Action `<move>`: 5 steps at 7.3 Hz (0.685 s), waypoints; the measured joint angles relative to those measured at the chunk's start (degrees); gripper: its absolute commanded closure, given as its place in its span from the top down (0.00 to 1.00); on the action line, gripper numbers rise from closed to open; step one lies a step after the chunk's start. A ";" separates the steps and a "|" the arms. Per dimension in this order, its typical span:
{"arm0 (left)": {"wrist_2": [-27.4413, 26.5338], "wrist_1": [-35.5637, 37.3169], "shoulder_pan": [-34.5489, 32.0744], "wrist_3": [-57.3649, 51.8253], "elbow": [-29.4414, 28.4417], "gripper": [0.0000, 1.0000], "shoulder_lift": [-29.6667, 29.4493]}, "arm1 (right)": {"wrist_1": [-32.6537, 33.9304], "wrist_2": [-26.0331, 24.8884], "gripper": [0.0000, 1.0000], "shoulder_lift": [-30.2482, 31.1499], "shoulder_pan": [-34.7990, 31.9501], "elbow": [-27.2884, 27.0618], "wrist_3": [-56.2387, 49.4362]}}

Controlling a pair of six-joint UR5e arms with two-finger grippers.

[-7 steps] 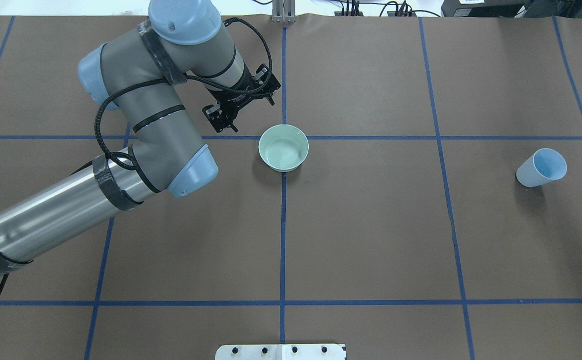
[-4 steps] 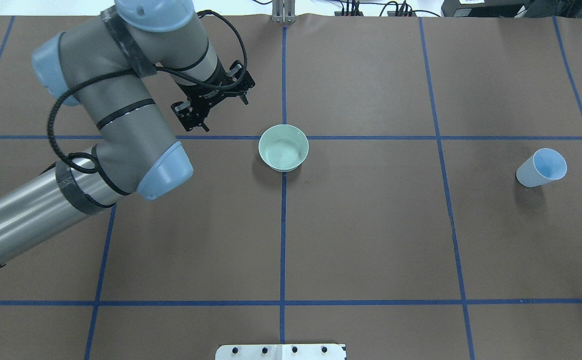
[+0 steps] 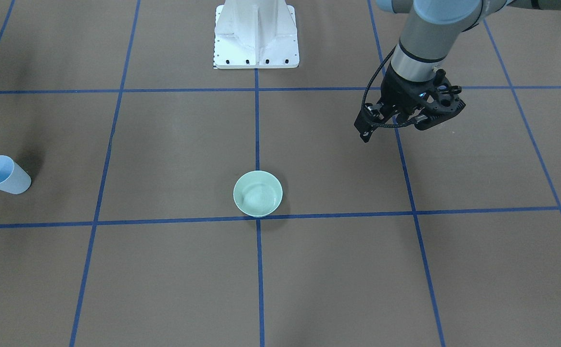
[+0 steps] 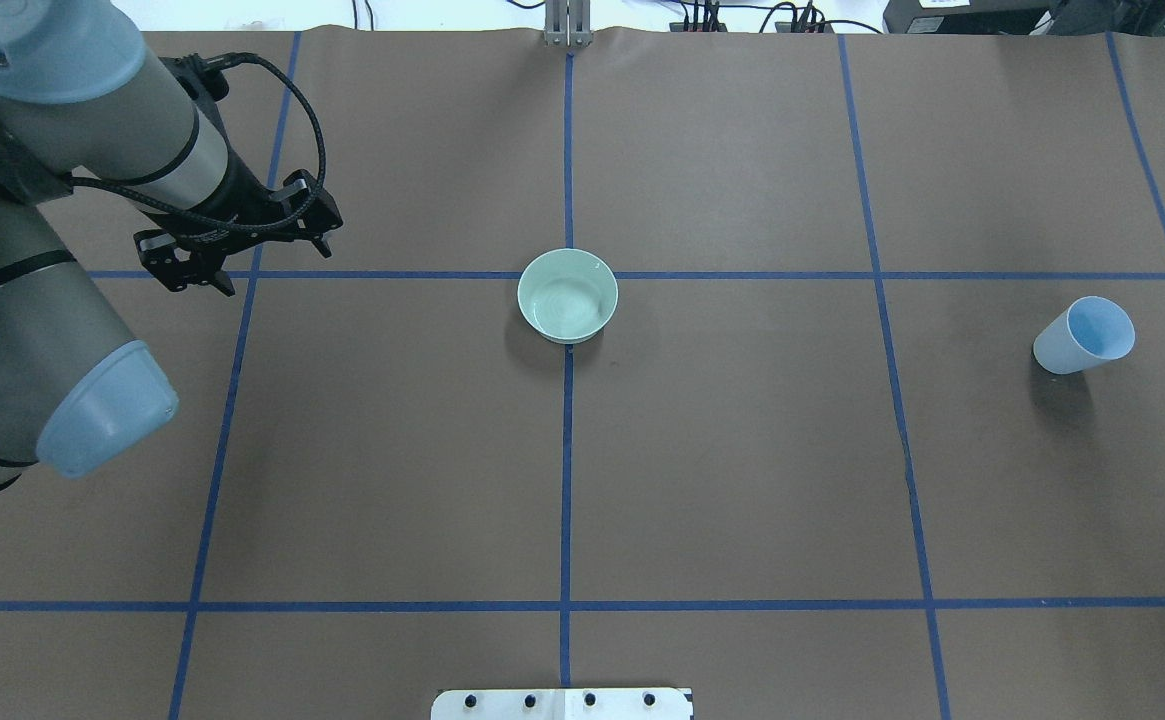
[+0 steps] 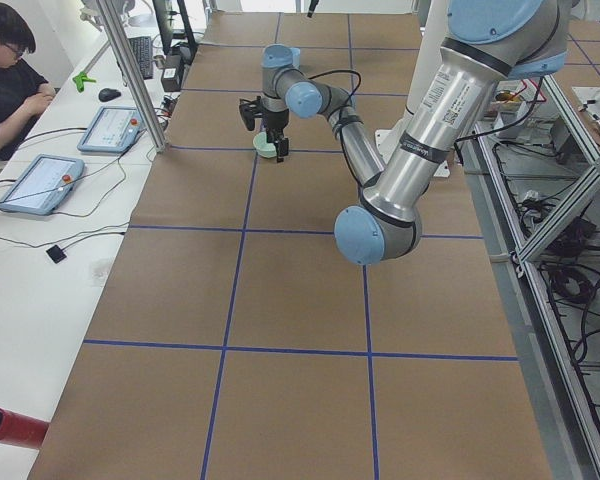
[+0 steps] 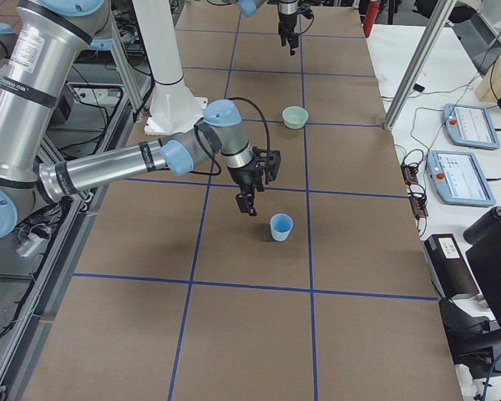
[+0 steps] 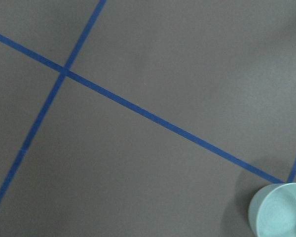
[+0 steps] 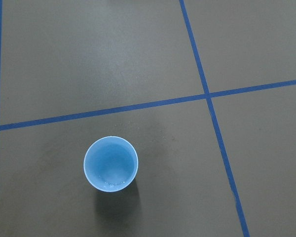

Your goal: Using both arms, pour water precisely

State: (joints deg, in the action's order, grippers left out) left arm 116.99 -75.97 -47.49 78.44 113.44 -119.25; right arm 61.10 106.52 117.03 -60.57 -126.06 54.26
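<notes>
Brown-paper worktop [image 4: 742,450], matte, ruled into big squares by blue tape lines [image 4: 567,500]; beyond its far edge a white strip with cables and plugs. At the robot's side a white bolted pedestal [image 3: 256,33] stands on the middle line. A pale green bowl [image 4: 597,280] sits on the central tape crossing. A pale blue cup [image 4: 1057,350] stands upright far out on the robot's right, well apart from the bowl; whether either holds water, cannot tell. Over the robot's left half comes the left arm [image 4: 12,290], black cable looped at the wrist; the left fingers [image 4: 182,265] hang spread apart and empty above a tape crossing, well apart from the bowl. That wrist's view takes in paper, tape and the bowl in one corner. From the table's right end the right arm [image 6: 108,171] reaches low across the paper; the right fingers [image 6: 247,199] are near the cup, not touching; spread apart and empty. Room: aluminium frame posts [image 6: 415,67], white side tables on the operators' side carrying control tablets [image 6: 461,177], a person [image 5: 10,70] seated there.
</notes>
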 measured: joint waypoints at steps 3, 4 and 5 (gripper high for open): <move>-0.24 -0.23 0.00 -0.92 0.33 1.00 1.89 | -8.43 -7.63 0.99 3.12 11.02 0.60 11.44; -0.26 -0.29 0.05 -1.11 0.32 1.00 2.16 | -8.91 -9.50 0.99 3.30 13.42 0.62 13.03; -0.26 -0.31 0.11 -1.31 0.28 1.00 2.38 | -9.05 -13.93 0.99 3.37 16.80 0.79 15.31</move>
State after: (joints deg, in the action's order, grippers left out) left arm 116.72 -76.28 -47.38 77.13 113.72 -116.87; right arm 52.05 92.60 120.40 -43.77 -125.26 69.57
